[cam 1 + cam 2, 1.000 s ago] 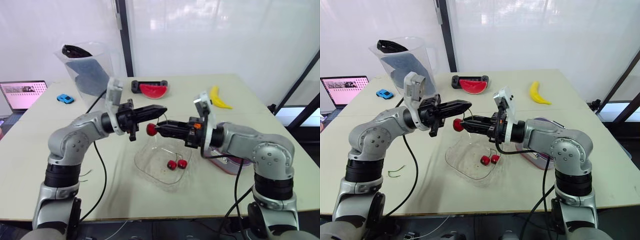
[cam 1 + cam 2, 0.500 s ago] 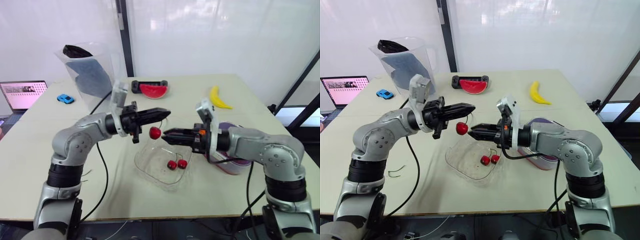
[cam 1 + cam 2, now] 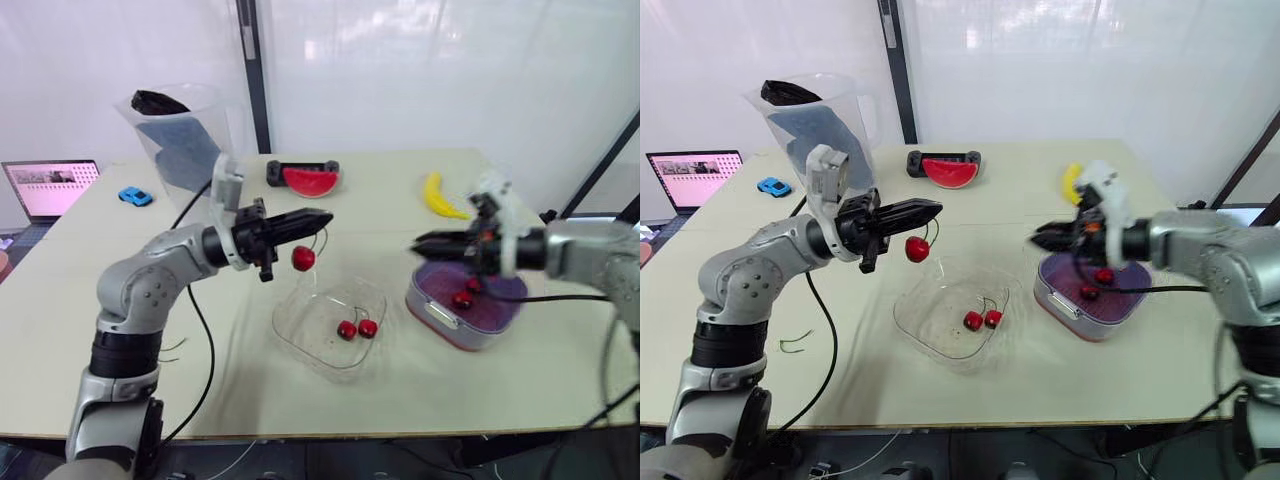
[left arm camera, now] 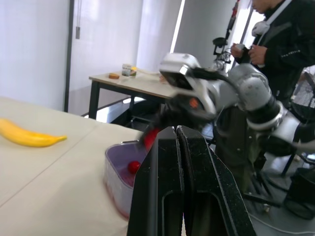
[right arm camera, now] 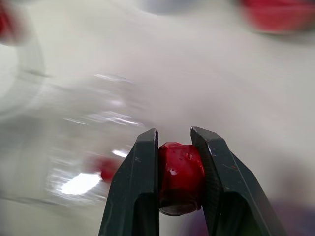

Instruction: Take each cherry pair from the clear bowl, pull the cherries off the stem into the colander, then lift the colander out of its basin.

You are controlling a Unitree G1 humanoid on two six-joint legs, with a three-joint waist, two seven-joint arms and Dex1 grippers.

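My left gripper (image 3: 325, 219) is shut on a cherry stem, and one red cherry (image 3: 302, 258) hangs from it above the clear bowl (image 3: 300, 335). A cherry pair (image 3: 357, 328) lies inside the bowl. My right gripper (image 3: 418, 243) is shut on a single cherry (image 5: 181, 177) and hovers over the left rim of the purple colander (image 3: 500, 298) in its basin (image 3: 440, 318). Two cherries (image 3: 462, 298) lie in the colander. In the left wrist view my shut fingers (image 4: 167, 162) point towards the colander (image 4: 118, 160).
A clear pitcher (image 3: 175, 135) stands at the back left. A watermelon slice (image 3: 308, 180) and a banana (image 3: 440, 195) lie at the back. A blue toy car (image 3: 132, 197) and a laptop (image 3: 50, 187) are far left. A person (image 4: 280, 29) stands beyond the table.
My right gripper has pulled one cherry off the stem and carried it right, to the colander. My left gripper stays in place with the stem and the other cherry dangling.
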